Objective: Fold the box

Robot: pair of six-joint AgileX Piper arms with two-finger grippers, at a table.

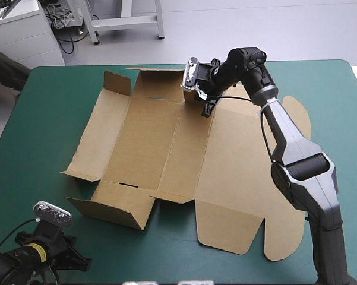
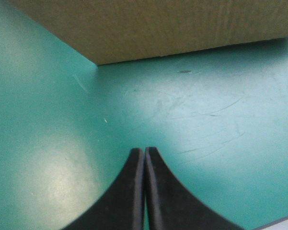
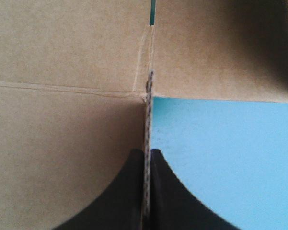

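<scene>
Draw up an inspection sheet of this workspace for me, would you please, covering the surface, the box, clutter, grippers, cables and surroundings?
Surface: table with a teal-green cover, faintly scuffed, otherwise bare around the board.
Job's things: box, a brown board sheet lying mostly flat; its near-left wall stands raised and the far flaps tilt up.
Clutter: nothing seen.
Grippers: left gripper, jaws shut and empty, low over the cover, short of the raised wall; right gripper, jaws shut on a board edge at the box's far side.
Cables: black ones at both grippers' wrists, more under the desk beyond the table.
Surroundings: grey floor, white furniture and part of a person beyond the table.
</scene>
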